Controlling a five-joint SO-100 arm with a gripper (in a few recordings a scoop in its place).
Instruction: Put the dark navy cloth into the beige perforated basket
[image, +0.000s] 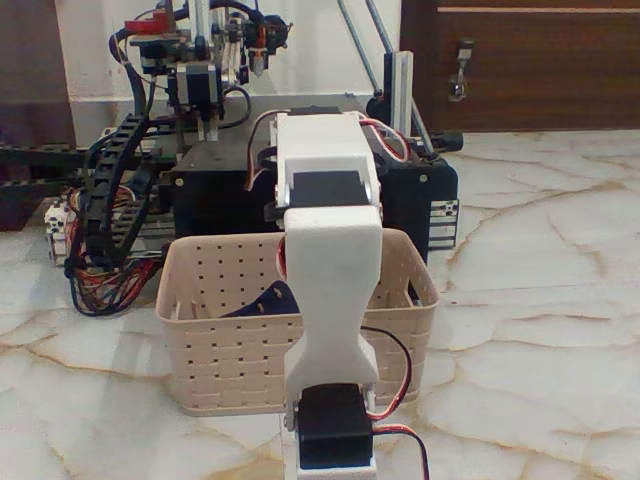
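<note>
Cloth (268, 303) is lying inside the basket (215, 350), dark navy showing behind its front wall. My arm (330, 290) is reaching over the basket and hiding my end effector, so I cannot tell its opening.

White robot arm reaching over a beige basket on a marble floor.

The rectangular beige perforated plastic basket (215, 350) sits just before a big black machine box (215, 200) with bundled cables. A dark navy cloth (265, 303) lies inside the basket, partly hidden by the white plastic arm (330, 290), whose gripper is out of sight behind it.
</note>
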